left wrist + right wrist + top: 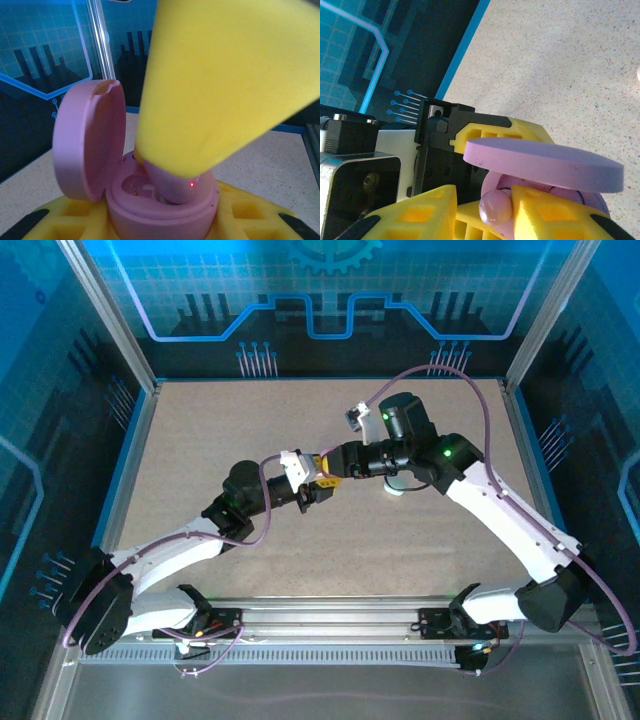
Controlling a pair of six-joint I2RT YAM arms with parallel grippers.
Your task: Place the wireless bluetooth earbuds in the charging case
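Centre of the speckled table: left gripper is clamped on the base of a pink charging case, with its lid hinged open and standing upright. Right gripper is part open, with one pink earbud between its yellow fingers. The earbud's lower end sits in the open case's cavity, away from the lid, a small red light glowing on it

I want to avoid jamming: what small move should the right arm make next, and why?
Probably press the earbud slightly deeper, then back the right fingers away: it sits tilted, only partly inside the open case that the left fingers hold.
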